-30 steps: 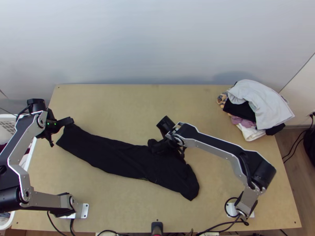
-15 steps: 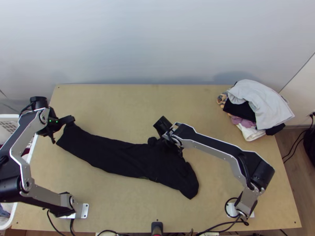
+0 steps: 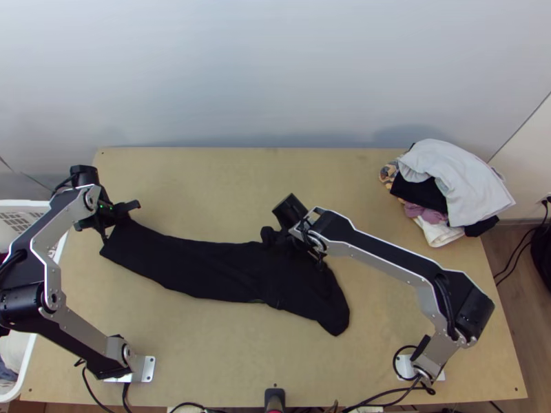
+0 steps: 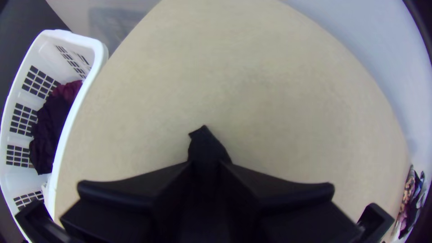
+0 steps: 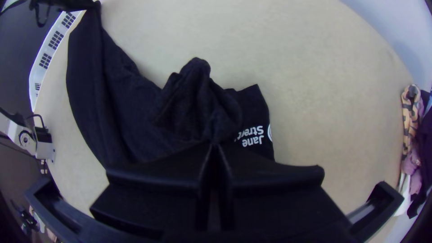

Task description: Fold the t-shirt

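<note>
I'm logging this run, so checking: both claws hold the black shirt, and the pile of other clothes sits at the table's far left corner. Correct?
Not quite: the pile of other clothes is at the far right corner of the table, as the top view shows. The left claw and the right claw do each hold the black shirt.
</note>
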